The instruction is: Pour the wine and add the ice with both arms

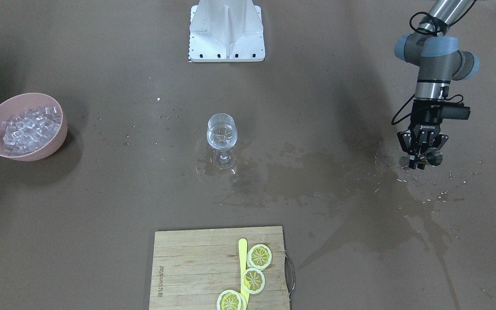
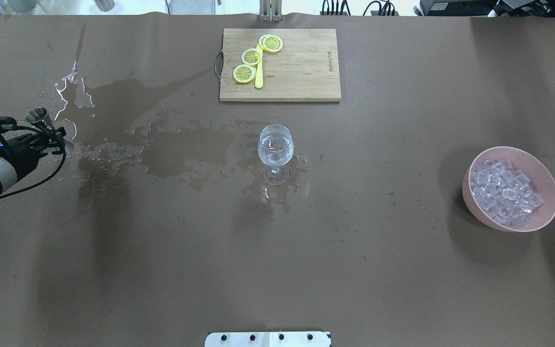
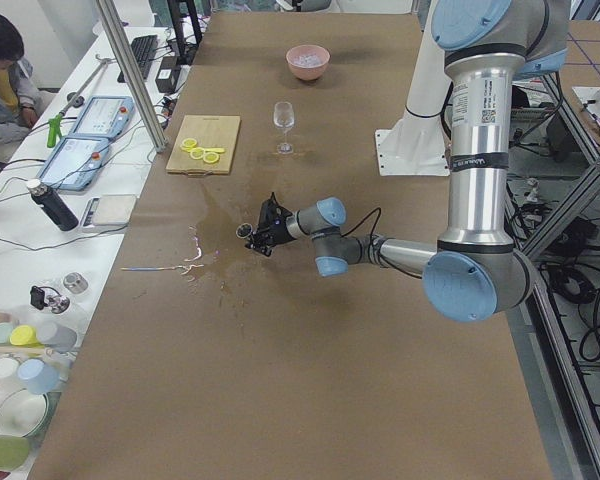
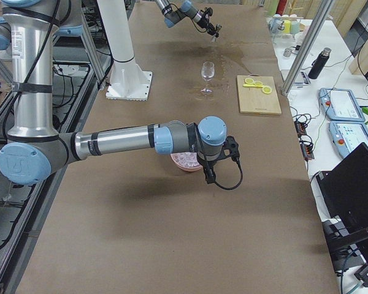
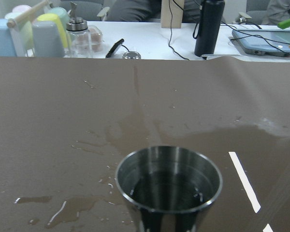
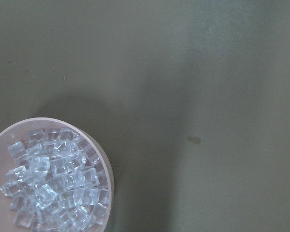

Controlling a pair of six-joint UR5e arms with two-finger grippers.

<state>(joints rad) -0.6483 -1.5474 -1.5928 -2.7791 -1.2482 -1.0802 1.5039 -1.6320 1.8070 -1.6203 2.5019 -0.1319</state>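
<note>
A clear wine glass [image 1: 221, 132] [image 2: 275, 149] stands at the table's middle with a little colourless wine in its bowl. The ice [image 2: 503, 192] [image 6: 53, 192] fills a pink bowl [image 1: 57, 144] at the robot's right end of the table. My left gripper [image 1: 419, 162] [image 2: 56, 138] is far to the left, shut on an upright steel jigger [image 1: 434, 157] [image 5: 169, 186], wet inside. Only the exterior right view shows the right gripper [image 4: 224, 156]; it hovers over the pink bowl, and I cannot tell whether it is open or shut.
A bamboo cutting board [image 2: 306, 72] with lemon slices [image 2: 252, 56] and a yellow knife lies on the far side. Spilled liquid [image 2: 171, 144] spreads from the glass toward the left arm. The white base block [image 1: 226, 32] sits at the robot's edge.
</note>
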